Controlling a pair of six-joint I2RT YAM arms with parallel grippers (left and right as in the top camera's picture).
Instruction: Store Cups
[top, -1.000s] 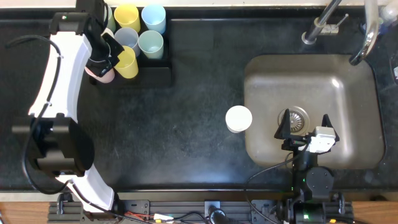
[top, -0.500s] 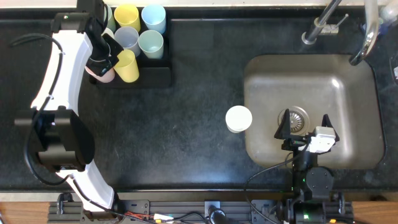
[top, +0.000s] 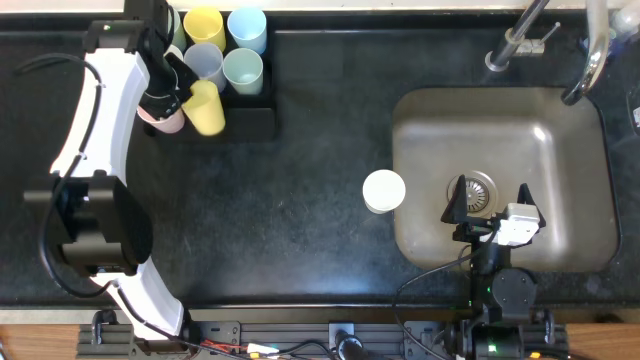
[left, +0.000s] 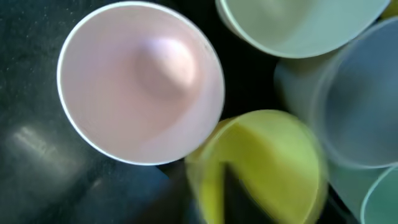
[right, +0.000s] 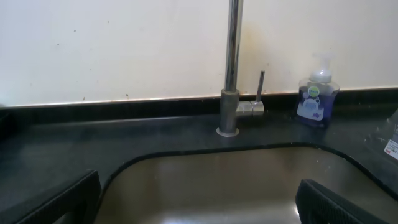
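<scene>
Shifted slightly, yellow cup (top: 207, 110) seemingly hangs pinched in left gripper (top: 189, 92).

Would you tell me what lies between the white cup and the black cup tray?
In the top view, only bare dark countertop lies between the white cup and the black cup tray.

Cups (top: 243, 70) crowd the rack (top: 252, 120); a tilted yellow cup (top: 206, 110) sits at its front middle. Right of the rack you have open counter (top: 290, 230), one white cup (top: 384, 191) well apart.
</scene>
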